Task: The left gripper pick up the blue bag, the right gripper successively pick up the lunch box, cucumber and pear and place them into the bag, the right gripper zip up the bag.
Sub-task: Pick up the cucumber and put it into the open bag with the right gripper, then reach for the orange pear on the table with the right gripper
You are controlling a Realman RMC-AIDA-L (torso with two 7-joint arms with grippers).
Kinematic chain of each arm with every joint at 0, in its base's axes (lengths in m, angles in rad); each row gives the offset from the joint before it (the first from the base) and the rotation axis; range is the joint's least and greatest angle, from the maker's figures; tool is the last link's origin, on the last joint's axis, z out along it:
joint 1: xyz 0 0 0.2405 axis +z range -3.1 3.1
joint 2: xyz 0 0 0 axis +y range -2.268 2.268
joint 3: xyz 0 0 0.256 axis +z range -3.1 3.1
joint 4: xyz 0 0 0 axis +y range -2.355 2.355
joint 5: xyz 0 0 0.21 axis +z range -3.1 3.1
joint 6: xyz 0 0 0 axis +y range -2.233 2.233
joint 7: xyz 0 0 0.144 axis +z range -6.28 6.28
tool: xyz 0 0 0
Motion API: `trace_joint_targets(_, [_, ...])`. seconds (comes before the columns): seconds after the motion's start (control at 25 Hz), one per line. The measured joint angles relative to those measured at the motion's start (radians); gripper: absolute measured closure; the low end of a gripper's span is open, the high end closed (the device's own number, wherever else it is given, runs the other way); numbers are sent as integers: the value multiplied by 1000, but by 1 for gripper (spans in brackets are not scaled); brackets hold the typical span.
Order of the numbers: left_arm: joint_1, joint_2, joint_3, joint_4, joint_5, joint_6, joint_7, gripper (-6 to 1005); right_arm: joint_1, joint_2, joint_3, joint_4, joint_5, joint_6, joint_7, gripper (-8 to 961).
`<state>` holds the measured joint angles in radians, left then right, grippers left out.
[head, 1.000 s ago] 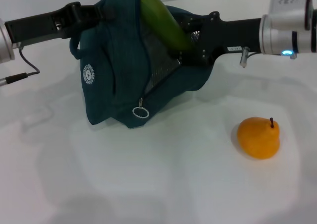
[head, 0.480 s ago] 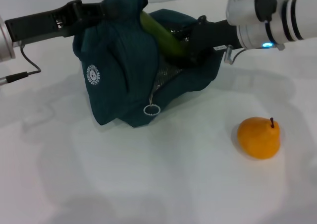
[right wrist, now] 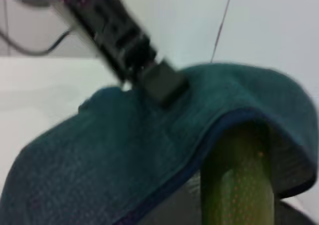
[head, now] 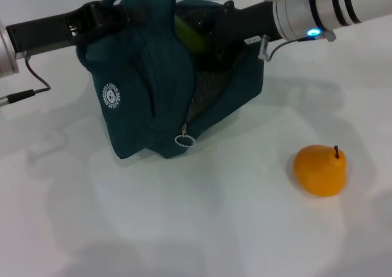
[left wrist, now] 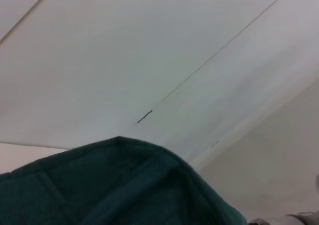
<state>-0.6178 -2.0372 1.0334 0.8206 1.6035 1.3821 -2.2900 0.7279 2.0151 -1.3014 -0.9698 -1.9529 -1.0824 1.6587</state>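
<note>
The blue bag [head: 147, 99] stands on the white table, its top fold pinched by my left gripper [head: 113, 13], which is shut on the fabric. The right wrist view shows that same clamp [right wrist: 149, 78] on the bag [right wrist: 109, 155]. My right gripper [head: 211, 41] reaches into the bag's open mouth, shut on the cucumber [head: 188, 33], whose green end pokes under the flap [right wrist: 237, 180]. Off to the front right, the pear [head: 320, 170] lies alone on the table. The lunch box is hidden. The left wrist view shows mostly white wall, with bag fabric [left wrist: 114, 185] along the bottom.
The zipper's ring pull [head: 184, 140] hangs low on the bag's front side. A dark cable [head: 24, 93] trails at the far left. White tabletop [head: 184, 228] spreads around the bag and pear.
My right arm has swung left and pushed the cucumber deeper into the bag, so less green shows. The bag has shifted left and stands more upright. The pear has not moved.
</note>
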Motion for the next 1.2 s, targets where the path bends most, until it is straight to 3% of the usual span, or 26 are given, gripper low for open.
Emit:
trace_joint_targets(0.28, [1, 0, -1, -1, 0, 0, 1, 930, -85, 2, 1, -118, 95, 4, 4, 375])
trace_joint_targets(0.6, [1, 2, -1, 0, 0, 2, 4, 930, -114, -2, 33, -140, 123, -37, 3, 155])
trace_joint_targets(0.72, [2, 3, -6, -1, 1, 2, 7, 930, -174, -3, 99, -216, 162, -145, -5, 67])
trace_joint_targets(0.92, [2, 6, -12, -7, 1, 1, 16, 929, -256, -4, 233, -327, 201, -339, 2, 74])
trace_joint_targets(1.2, [1, 6, -12, -9, 3, -11, 33, 929, -336, -18, 431, -281, 231, -621, -1, 84])
